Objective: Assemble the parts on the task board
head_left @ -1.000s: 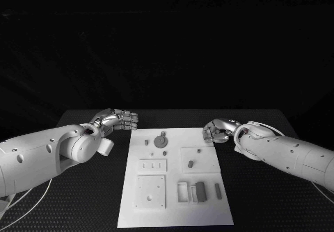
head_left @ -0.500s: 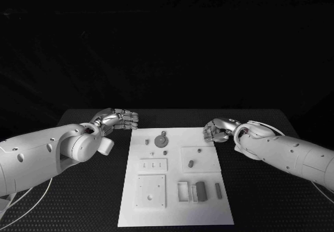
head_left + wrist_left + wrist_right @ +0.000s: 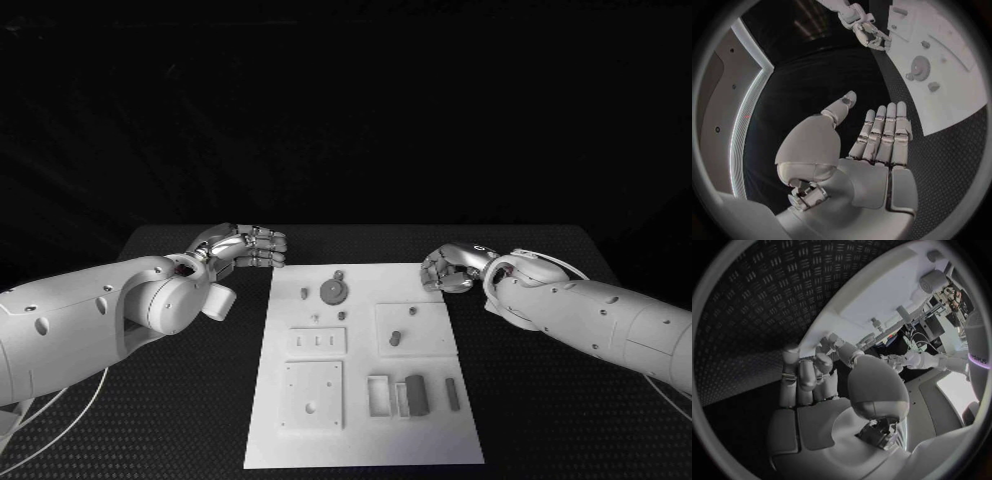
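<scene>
On the tabletop (image 3: 173, 420): pretty much nothing has moved over the last second, both arms parked as before.
Left hand (image 3: 242, 246): still hovering just off the task board's far left corner, fingers straight and side by side, holding nothing.
Right hand (image 3: 453, 270): still at the board's far right edge, fingers curled in, nothing visible in them.
Task board (image 3: 433, 440): flat between the arms.
Parts: round disc (image 3: 333, 291), small pegs and dark bars (image 3: 417, 396) all untouched.
Meaning: assembly hasn't started yet, I'd say; first pick is still to come.
</scene>
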Robot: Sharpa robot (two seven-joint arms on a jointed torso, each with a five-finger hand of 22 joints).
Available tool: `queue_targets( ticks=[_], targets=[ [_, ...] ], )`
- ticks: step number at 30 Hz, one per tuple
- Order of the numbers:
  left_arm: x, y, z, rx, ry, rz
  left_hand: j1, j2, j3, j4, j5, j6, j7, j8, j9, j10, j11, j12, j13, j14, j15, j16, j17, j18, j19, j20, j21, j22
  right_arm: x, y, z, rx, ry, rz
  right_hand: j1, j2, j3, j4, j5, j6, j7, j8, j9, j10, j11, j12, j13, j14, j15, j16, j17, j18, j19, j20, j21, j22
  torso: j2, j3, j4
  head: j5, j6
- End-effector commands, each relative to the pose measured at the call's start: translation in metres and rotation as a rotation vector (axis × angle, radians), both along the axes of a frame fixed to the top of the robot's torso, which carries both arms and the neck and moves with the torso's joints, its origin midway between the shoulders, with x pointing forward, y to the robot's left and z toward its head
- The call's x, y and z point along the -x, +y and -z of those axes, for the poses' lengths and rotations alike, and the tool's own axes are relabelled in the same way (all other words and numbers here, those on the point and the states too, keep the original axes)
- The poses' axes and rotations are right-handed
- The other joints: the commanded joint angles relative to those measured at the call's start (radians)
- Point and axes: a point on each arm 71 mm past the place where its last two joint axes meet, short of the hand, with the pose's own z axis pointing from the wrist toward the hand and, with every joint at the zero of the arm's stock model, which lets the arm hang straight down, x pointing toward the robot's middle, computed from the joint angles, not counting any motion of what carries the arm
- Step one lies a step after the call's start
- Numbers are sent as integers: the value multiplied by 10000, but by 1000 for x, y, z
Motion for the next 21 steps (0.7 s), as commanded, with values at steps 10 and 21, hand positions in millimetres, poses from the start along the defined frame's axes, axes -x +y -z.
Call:
queue_targets(
  ticks=[10, 21],
  targets=[
    [0, -2, -1, 86, -29, 209, -41, 32, -69, -1, -47, 44, 402, -27, -9, 76, -9, -8, 0, 97, 2, -56, 32, 138, 82, -33, -65, -7, 1, 1, 4, 274, -7, 101, -36, 186, 51, -51, 29, 562, 122, 178, 92, 22, -158, 12, -4, 64, -138, 56, -18, 440, 15, -35, 40, 186, 3, 5, -2, 12, -5],
    [0, -3, 0, 1, -2, 263, -113, 100, -98, 3, -47, 154, 375, 13, -14, 261, -71, 34, 31, 469, -142, 119, 214, 119, 234, -124, -38, 18, 2, 5, 2, 111, -255, 303, -164, 143, 23, 15, 29, 734, 48, 246, 141, 27, -230, 0, -3, 114, -207, 52, 34, 440, 34, -37, 43, 177, -1, 7, -6, 11, 3]
  ],
)
